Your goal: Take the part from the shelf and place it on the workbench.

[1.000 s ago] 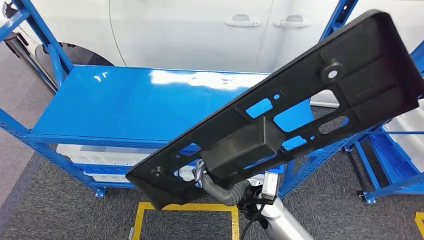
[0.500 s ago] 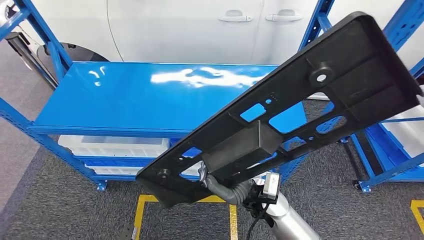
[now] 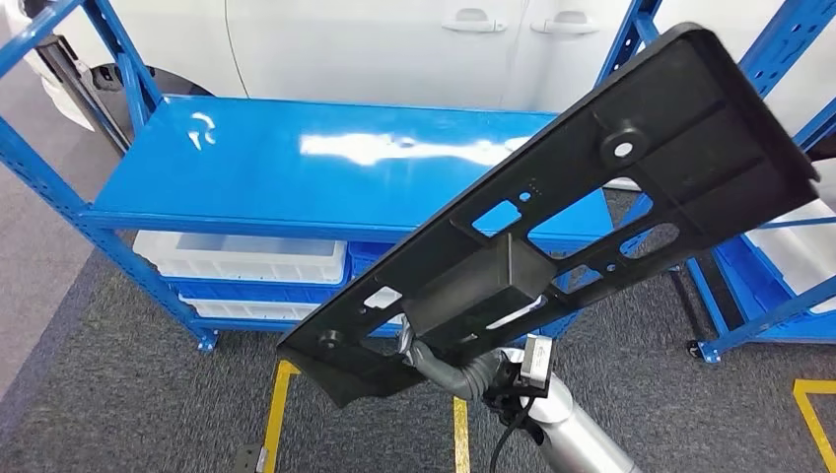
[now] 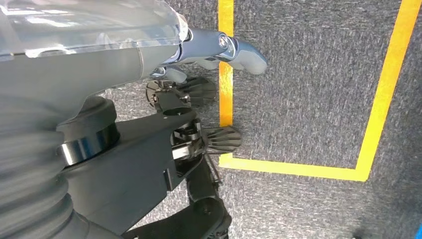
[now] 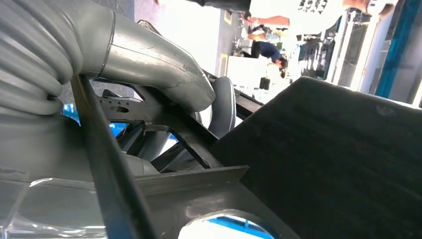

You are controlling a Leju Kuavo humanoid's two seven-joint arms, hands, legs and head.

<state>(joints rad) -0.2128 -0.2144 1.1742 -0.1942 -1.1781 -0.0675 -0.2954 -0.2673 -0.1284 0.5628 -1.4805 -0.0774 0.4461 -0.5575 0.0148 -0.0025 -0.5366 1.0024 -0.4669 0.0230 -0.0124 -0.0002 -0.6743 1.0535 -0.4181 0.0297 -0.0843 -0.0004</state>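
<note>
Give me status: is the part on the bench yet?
Not yet. Done: the black part is off the shelf. In hand: the right hand grips it from below, holding it tilted in the air in front of the blue bench top. The left hand hangs open over the floor. Left: lower the part onto the bench and let go.

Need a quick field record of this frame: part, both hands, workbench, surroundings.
part: long black plastic panel with cutouts, held tilted in the air, not yet set down
right hand: grips the panel from underneath near its lower end
left hand: hangs over grey carpet with yellow floor tape, holding nothing
workbench: blue shelf top, bare and glossy, ahead of the robot
below top: white bins
background: white car
</note>
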